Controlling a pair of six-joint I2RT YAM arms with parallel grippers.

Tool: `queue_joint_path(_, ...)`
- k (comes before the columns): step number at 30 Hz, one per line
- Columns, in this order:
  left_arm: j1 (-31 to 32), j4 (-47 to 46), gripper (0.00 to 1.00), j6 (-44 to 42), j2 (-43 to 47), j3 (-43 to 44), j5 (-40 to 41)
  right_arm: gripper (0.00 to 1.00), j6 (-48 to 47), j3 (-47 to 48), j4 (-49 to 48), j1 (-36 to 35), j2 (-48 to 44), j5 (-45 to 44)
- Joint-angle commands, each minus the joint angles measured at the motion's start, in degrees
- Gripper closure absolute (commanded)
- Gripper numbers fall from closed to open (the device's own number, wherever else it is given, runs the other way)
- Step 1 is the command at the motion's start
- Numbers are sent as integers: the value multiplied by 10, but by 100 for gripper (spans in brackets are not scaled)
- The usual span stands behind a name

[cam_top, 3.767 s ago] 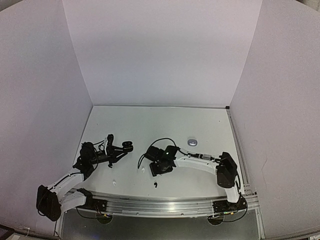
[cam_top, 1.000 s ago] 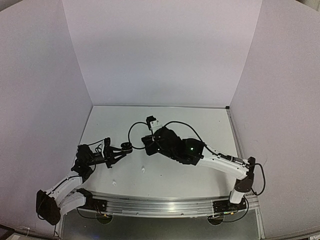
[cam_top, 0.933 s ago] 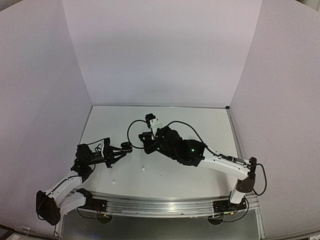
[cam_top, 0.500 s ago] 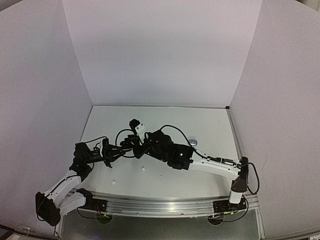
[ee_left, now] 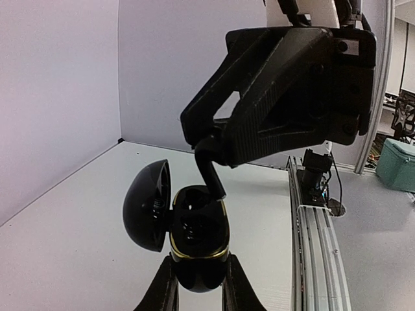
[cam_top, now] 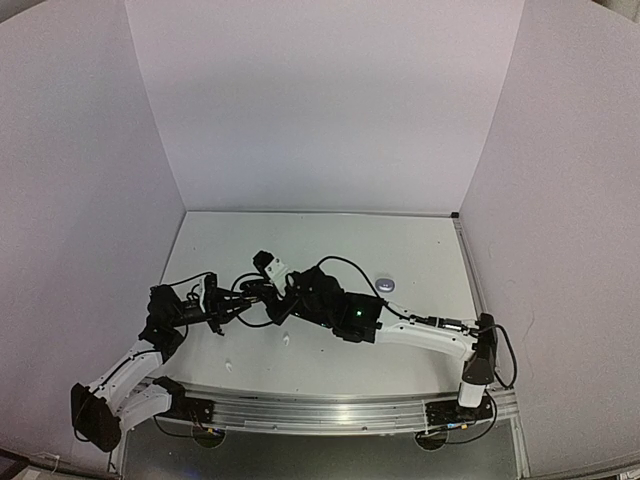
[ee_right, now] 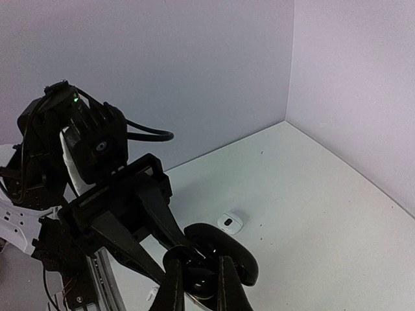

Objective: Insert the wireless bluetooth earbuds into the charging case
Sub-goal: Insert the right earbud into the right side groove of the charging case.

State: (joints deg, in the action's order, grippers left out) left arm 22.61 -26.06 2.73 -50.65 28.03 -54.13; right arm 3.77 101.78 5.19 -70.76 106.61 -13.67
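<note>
Toward the left of the bench (cam_top: 330,240), a little back from its near edge, the two arms are meeting above the surface. The left gripper (ee_left: 199,275) is clamping the black charging case (ee_left: 198,236) by its lower end, jaws closed firmly on both flanks. The case is lying with its long axis in line with those fingers, and its lid (ee_left: 146,207) is hanging open to one side.

The right gripper (ee_right: 199,264) is hovering directly over the open cavity with its fingertips already at the rim, so this arm is plainly the nearer one to the socket. Its jaws are standing almost together, pinching what I judge to be a black earbud (ee_right: 201,284); black on black is making that outline hard to separate.

The coming move is depending on that bud sitting straight above its socket; any tilt is likely to leave it proud of the seat.

A small white box-like object is lying loose on the bench beyond the case, well apart from both grippers.
</note>
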Motion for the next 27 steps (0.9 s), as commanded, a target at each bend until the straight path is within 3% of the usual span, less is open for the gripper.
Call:
queue_joint_path(1, 3, -31, 100, 16, -2, 23, -17, 100, -31, 0, -14, -3, -11, -15)
queue_joint_path(18, 2, -37, 100, 21, -10, 31, -29, 100, -95, -37, -29, -3, -22, -14)
queue_joint_path(27, 2, -45, 100, -3, -18, 24, -51, 100, -144, -45, -84, -3, -31, 7)
